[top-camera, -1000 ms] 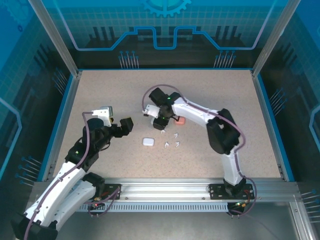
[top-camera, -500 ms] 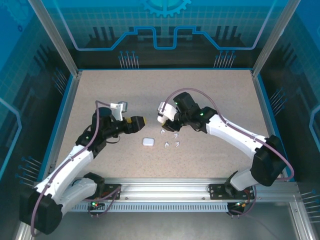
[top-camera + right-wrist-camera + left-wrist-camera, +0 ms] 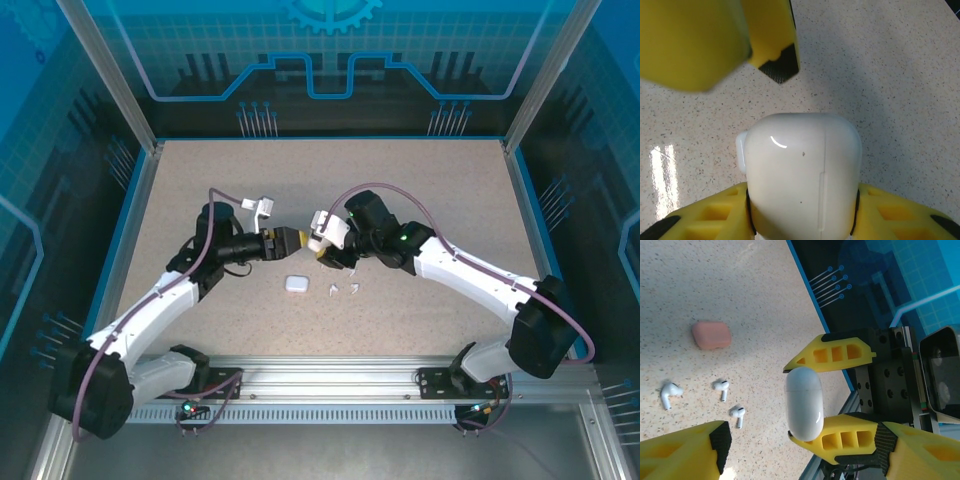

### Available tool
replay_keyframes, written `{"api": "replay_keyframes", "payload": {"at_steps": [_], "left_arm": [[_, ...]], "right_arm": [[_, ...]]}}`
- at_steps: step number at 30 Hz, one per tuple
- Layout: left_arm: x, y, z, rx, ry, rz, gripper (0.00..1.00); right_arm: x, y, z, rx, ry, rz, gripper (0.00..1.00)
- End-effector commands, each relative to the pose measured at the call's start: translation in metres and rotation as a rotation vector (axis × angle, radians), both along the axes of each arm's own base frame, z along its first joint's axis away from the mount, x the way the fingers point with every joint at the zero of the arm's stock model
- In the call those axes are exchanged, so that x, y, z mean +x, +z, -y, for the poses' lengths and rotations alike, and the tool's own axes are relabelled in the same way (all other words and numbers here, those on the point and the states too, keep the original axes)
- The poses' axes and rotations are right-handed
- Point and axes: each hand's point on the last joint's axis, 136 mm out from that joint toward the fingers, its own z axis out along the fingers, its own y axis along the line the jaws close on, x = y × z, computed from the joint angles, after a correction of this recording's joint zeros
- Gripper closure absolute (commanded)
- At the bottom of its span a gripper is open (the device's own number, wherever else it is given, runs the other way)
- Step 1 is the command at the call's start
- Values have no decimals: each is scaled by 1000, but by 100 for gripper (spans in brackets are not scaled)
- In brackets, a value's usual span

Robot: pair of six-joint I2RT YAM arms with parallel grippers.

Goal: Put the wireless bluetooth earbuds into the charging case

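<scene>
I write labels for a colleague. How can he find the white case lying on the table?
On the speckled table, start where the left gripper and right gripper nearly meet, then move toward the arm bases. The white case lies there. It is a rounded square, larger than the white earbuds to its right.

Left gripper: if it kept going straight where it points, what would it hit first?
Probably the white charging case, held by the right gripper directly ahead of the left gripper; exact depth is unclear.
</scene>
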Motion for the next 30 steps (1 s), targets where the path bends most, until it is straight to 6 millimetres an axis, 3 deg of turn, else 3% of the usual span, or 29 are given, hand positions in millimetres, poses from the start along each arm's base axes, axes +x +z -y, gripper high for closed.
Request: {"api": "replay_keyframes", "payload": {"at_steps": [1, 9, 21, 30], "left_arm": [[-1, 15, 15, -35, -64, 24, 24], [3, -1, 28, -22, -88, -13, 35], [0, -10, 41, -14, -131, -35, 55], [-3, 1, 43, -27, -151, 4, 73]], "right_arm": [[-6, 17, -8, 46, 35, 39, 56], [-6, 19, -10, 45, 39, 47, 56], [-2, 11, -11, 25, 25, 40, 56], [2, 17, -4, 20, -25, 28, 50]]}}
